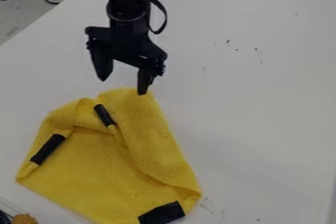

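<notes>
a yellow cloth partly doubled over, with an open, empty gripper at its top edge

we see the black gripper (123, 79) hanging at the upper left of the white table (263, 105), its two fingers spread apart with nothing between them; one fingertip is at the cloth's top edge, though we cannot tell whether it touches. the yellow cloth (98, 169) lies below it, toward the lower left. as far as we can judge, the folding is only partial: the upper left edge and the long right side are turned inward, while the middle and lower left lie open in a single, fairly flat layer. we count three black patches, one near the top (103, 115), one on the left edge (48, 148) and one at the bottom corner (161, 213), all well apart, so these parts do not meet.
</notes>
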You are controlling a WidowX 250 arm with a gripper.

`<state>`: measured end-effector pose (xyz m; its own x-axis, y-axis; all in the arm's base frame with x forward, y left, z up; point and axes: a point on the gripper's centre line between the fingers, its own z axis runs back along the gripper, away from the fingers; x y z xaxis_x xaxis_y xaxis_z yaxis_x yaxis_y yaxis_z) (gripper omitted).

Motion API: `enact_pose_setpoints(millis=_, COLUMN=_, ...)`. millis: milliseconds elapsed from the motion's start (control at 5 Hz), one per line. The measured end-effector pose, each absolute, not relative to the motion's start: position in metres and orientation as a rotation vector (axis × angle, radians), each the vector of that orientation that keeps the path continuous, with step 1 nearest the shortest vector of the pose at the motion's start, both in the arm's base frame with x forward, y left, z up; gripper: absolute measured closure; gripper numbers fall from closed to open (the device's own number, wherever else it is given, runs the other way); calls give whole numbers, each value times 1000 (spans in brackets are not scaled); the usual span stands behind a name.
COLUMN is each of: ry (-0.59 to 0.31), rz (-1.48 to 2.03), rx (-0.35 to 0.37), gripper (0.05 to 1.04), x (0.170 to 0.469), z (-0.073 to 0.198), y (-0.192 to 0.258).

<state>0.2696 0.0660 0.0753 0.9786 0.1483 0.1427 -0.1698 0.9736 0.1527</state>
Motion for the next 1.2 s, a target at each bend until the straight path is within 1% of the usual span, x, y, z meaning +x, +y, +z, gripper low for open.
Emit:
enact_pose_setpoints(millis=200, ry=-145, rz=238, rx=150, gripper=84, x=257, z=62, y=88)
enact_pose_setpoints(millis=400, ry=-163, rz=268, rx=135, gripper=84, x=249, z=55, y=105)
enact_pose_setpoints(millis=600, ry=-157, rz=270, rx=127, gripper=84, x=242, z=48, y=106)
enact_pose_setpoints(millis=1000, ry=-122, rz=252, rx=90, gripper=85, x=247, z=28, y=107)
enact_pose_setpoints(millis=1200, ry=-93, rz=219, rx=87, gripper=89, x=257, z=26, y=98)
